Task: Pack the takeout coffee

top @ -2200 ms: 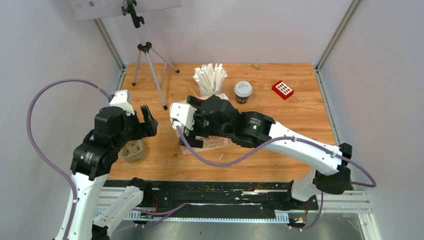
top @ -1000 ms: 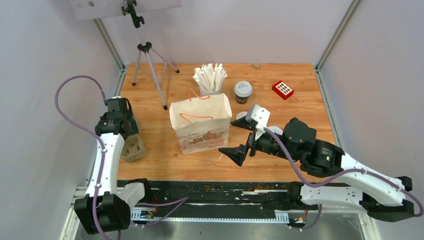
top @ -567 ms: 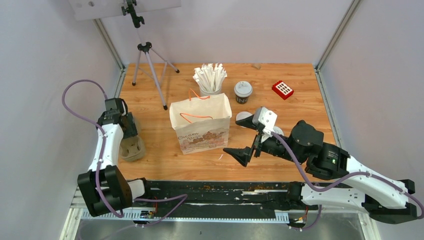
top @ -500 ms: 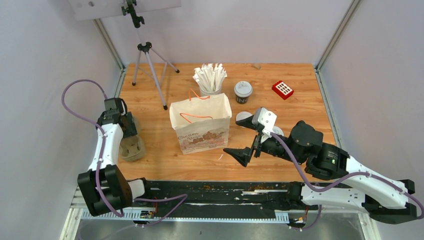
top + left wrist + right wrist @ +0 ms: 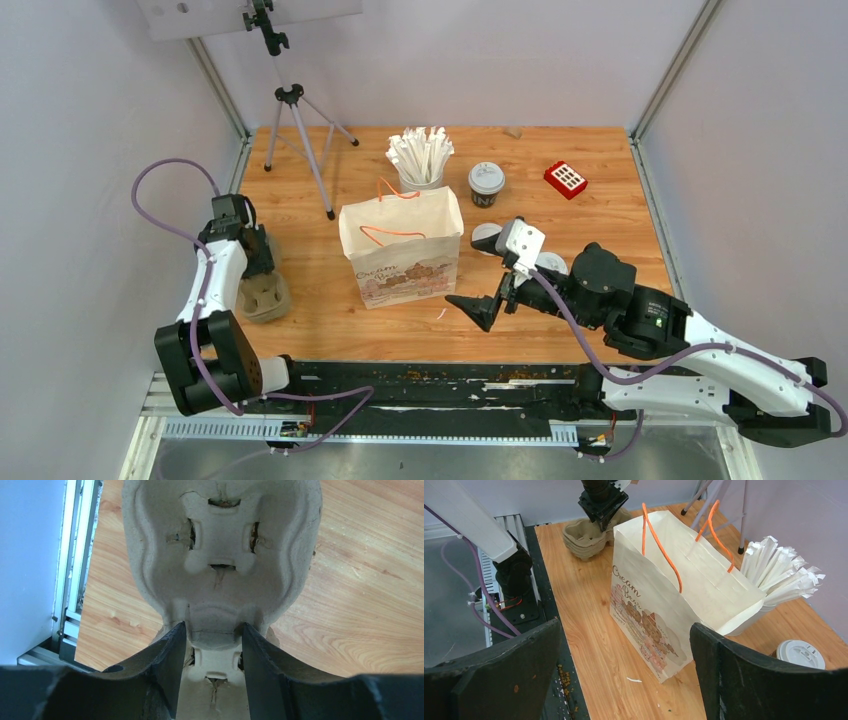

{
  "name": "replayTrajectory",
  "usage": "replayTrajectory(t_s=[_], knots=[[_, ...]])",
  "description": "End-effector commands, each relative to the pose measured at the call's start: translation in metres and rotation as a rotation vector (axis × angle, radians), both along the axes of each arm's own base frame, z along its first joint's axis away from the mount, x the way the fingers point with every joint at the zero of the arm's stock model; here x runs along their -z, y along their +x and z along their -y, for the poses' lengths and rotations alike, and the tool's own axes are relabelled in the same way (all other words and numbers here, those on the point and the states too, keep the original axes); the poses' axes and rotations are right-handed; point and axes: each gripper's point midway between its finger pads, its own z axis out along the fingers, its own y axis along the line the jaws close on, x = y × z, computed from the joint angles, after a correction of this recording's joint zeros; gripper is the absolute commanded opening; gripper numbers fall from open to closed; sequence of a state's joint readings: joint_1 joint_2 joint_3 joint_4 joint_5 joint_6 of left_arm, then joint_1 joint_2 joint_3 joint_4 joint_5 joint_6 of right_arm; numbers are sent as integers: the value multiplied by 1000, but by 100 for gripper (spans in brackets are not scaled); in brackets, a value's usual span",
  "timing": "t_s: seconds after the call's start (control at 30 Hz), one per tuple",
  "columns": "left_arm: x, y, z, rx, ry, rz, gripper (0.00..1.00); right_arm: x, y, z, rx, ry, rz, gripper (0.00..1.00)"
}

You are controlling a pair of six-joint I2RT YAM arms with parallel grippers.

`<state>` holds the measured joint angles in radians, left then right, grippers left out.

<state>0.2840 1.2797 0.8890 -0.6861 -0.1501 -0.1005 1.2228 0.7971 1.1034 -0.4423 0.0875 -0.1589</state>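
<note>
One dark brown coffee cup (image 5: 486, 184) with a white lid stands at the back of the table, right of the straws. A second white lid (image 5: 485, 236) shows right of the paper bag (image 5: 400, 250), partly hidden by my right wrist. One white lid (image 5: 799, 652) shows in the right wrist view. My left gripper (image 5: 255, 262) is at the pulp cup carrier (image 5: 263, 297). In the left wrist view its fingers (image 5: 170, 660) close on the carrier's near rim (image 5: 215, 580). My right gripper (image 5: 480, 305) is wide open and empty, high above the table to the right of the bag (image 5: 664, 595).
A white cup of wrapped sticks (image 5: 421, 160) stands behind the bag. A red block (image 5: 565, 179) lies at the back right. A tripod (image 5: 295, 130) stands at the back left. The table's front edge and a black rail (image 5: 420, 385) run below.
My right arm has pulled back from the bag to the front right and the bag now stands upright. My left gripper has dropped onto the carrier. In the last half second little has moved.
</note>
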Motion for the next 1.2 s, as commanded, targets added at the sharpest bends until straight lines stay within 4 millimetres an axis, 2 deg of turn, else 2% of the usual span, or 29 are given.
replayTrajectory(t_s=[0.0, 0.2, 0.37, 0.63, 0.87, 1.17], knots=[[-8, 13, -4, 15, 6, 40, 51, -9, 4, -3, 12, 31, 40, 100], [-19, 12, -1, 26, -5, 50, 41, -3, 5, -3, 18, 14, 39, 100], [-34, 11, 0, 31, -4, 61, 36, -3, 3, -5, 2, 26, 35, 100], [-71, 8, 4, 46, -1, 112, 32, -4, 2, -9, -2, 44, 6, 100], [-118, 13, 20, 113, -43, 222, 32, 2, 0, -9, 15, 77, -71, 100], [-191, 24, 56, 238, -129, 404, 32, -11, 6, -3, 93, 178, -171, 100]])
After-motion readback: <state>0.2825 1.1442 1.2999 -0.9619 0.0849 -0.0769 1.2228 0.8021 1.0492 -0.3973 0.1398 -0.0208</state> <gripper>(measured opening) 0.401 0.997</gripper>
